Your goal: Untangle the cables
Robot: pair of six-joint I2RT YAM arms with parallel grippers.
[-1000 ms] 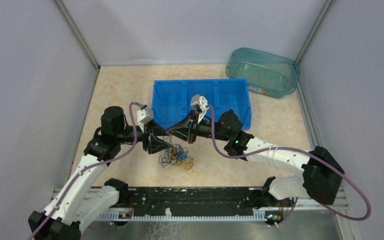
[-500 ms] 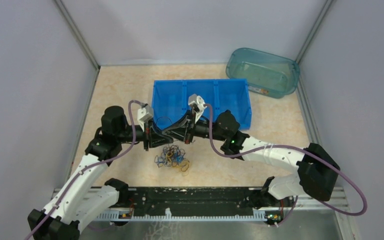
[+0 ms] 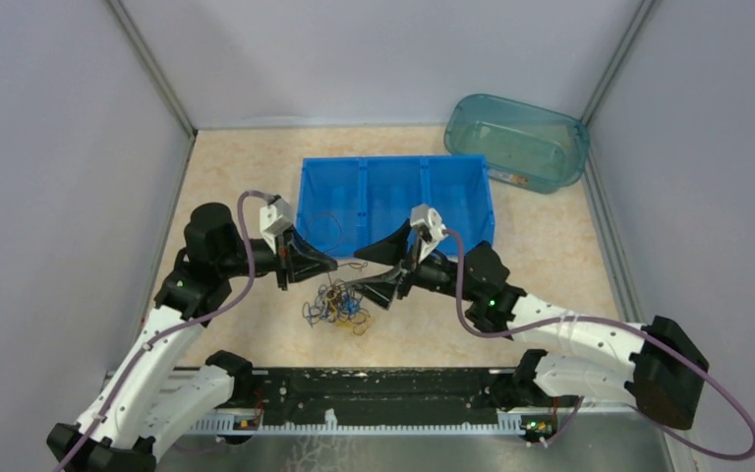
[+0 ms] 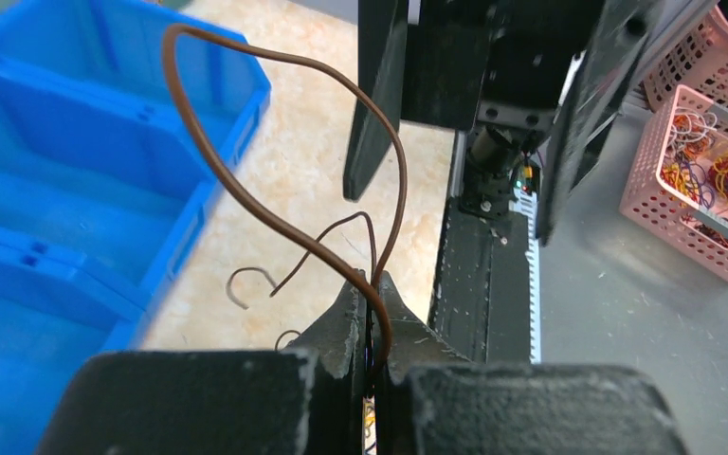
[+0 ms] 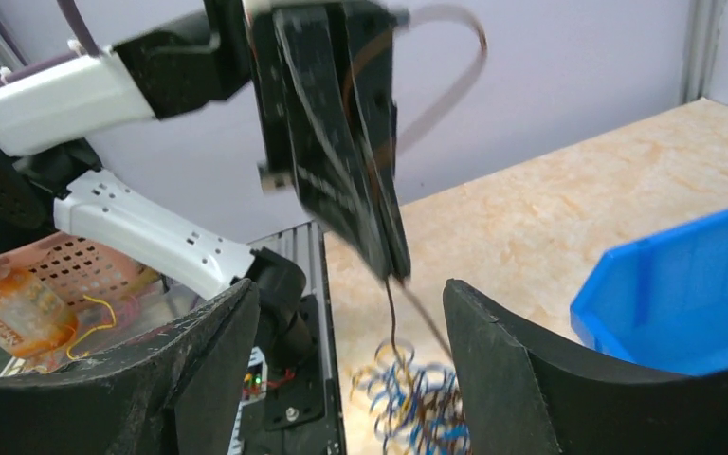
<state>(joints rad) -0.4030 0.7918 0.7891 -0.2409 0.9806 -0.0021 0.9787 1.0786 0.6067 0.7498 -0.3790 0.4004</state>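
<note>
The cables (image 3: 335, 304) lie as a small blue, yellow and brown tangle on the table between my two grippers, and blurred in the right wrist view as cables (image 5: 419, 400). My left gripper (image 3: 332, 265) hangs just above the tangle's upper left. In the left wrist view the left gripper (image 4: 372, 282) is shut on a brown cable (image 4: 246, 194) that loops up out of its tips. My right gripper (image 3: 357, 275) is open, facing the left one, at the tangle's upper right. The right gripper (image 5: 351, 292) holds nothing; a thin strand runs from the left gripper's tip down to the tangle.
A blue three-compartment bin (image 3: 393, 195) stands just behind the grippers. A teal tub (image 3: 519, 138) sits at the back right. The black rail (image 3: 374, 388) runs along the near edge. Pink baskets (image 4: 711, 180) with other wires stand beyond it. Grey walls enclose the table.
My left gripper has shut on a brown cable and risen a little. My right gripper has opened and swung right. The tangle shifted slightly left.
</note>
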